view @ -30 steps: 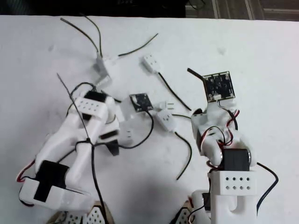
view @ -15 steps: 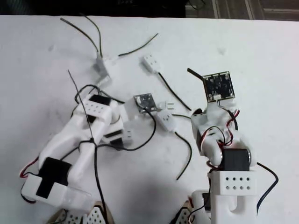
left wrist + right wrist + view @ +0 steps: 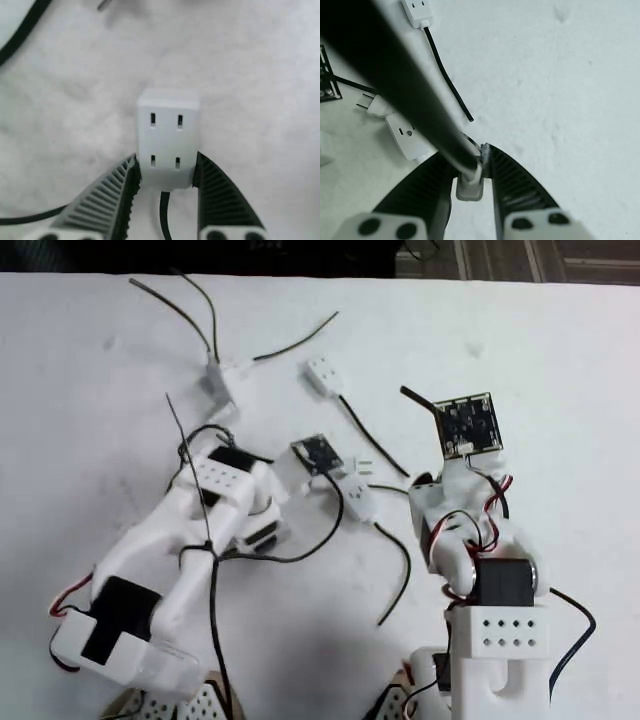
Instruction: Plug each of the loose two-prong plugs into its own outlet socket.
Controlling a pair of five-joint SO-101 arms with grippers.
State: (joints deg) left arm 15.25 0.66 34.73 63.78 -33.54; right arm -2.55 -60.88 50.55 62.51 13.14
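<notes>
On the left of the high view, our left arm (image 3: 190, 530) leans over the white tabletop (image 3: 560, 340) toward the middle. Through its wrist camera we see the left gripper (image 3: 166, 161) with its ribbed fingers (image 3: 117, 190) pressed against both sides of a white outlet block (image 3: 168, 130). They hold the end where a black cord (image 3: 163, 212) shows between them, and two pairs of slots face the camera.

Toward the middle of the high view, a loose two-prong plug (image 3: 352, 464) lies just beside the middle outlet block (image 3: 356, 498), whose trailing cord (image 3: 402, 570) curves back toward the arms' side. Farther back, the far outlet block (image 3: 325, 374) lies well apart from both.

On the right, we find the right gripper (image 3: 470, 159) with its dark fingers (image 3: 515, 185) clamped on a small pale plug (image 3: 469, 190). Its thick black lead (image 3: 395, 75) runs up past the camera. We cannot tell whether this plug touches the tabletop.
</notes>
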